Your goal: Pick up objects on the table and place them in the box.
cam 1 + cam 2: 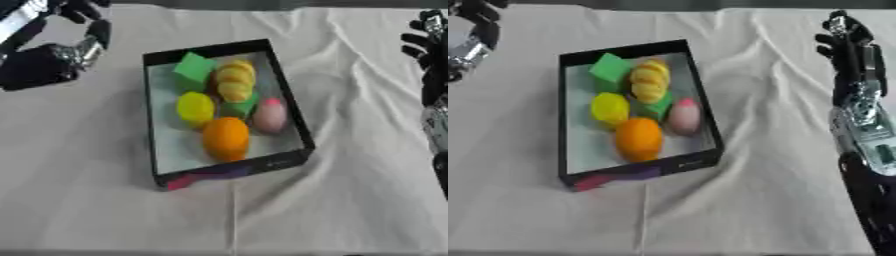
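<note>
Apparently done: the black cardboard box (293, 112) mid-surface holds an orange ball (226, 138), yellow pieces and green blocks. Left robot hand (83, 22), far-left corner, and right robot hand (846, 42), right edge, hold nothing; fingers unclear.

Tabletop (350, 200) is covered by a white cloth (763, 200), which reaches all four edges of the frame apart from a dark strip along the top. The cloth is creased, with folds running from the upper right toward the centre and a straight seam running down from the centre to the bottom edge. One item lies directly on the cloth: a black-walled box (290, 107), rectangular, open-topped, set slightly askew, placed centre-left in the frame. The cloth at lower left, lower right and bottom carries nothing else.
</note>
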Available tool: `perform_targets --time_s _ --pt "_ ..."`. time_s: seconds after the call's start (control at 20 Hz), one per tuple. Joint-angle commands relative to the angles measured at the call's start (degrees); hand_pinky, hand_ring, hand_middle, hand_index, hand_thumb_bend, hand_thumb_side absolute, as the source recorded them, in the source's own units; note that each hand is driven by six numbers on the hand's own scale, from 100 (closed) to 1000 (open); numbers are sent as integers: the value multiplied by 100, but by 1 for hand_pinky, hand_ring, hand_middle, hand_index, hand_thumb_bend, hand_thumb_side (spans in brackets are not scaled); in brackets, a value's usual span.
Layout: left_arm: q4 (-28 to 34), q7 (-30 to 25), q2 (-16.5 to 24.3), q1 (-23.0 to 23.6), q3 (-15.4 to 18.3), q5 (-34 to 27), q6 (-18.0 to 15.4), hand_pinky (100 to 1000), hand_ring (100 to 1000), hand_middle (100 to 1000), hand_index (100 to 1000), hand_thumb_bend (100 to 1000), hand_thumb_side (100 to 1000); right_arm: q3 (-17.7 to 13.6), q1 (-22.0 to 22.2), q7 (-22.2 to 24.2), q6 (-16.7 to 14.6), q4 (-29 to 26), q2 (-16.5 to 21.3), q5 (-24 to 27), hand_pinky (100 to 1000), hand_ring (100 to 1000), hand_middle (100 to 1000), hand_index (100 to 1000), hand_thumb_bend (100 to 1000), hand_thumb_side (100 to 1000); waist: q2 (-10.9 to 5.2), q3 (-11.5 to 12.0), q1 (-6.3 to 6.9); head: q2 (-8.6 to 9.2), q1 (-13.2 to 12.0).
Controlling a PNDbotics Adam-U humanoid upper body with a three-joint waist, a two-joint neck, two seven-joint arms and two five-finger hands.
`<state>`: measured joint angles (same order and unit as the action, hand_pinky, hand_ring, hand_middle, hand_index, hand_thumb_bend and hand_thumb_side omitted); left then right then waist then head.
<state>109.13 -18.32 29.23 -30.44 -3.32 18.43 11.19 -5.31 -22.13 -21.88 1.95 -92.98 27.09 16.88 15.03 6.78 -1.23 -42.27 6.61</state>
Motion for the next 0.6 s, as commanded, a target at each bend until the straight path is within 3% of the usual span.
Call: perform_targets --time_s 0.05,0.2,0.3,0.6 --pt "303 334 -39 269 584 -338 310 769 759 784 867 100 765 -69 -58 -39 -7 -162 172 -51 803 765 744 804 100 669 -190 -20 -73 -1 -6" --pt "399 625 -198 577 1057 -629 515 769 758 790 870 100 783 -64 -73 -39 -11 -174 150 -77 802 765 744 803 100 656 -171 -61 -80 24 -20" --pt "277 814 -327 701 1332 -818 427 772 757 789 871 100 798 -62 -85 -40 -9 -170 128 -99 801 765 744 803 100 651 -160 -93 -82 53 -43" --pt "-461 1380 -625 791 1452 -1384 -100 763 740 781 870 127 813 -50 -107 -59 -10 -149 51 -169 802 773 750 804 100 635 -144 -146 -93 103 -80"
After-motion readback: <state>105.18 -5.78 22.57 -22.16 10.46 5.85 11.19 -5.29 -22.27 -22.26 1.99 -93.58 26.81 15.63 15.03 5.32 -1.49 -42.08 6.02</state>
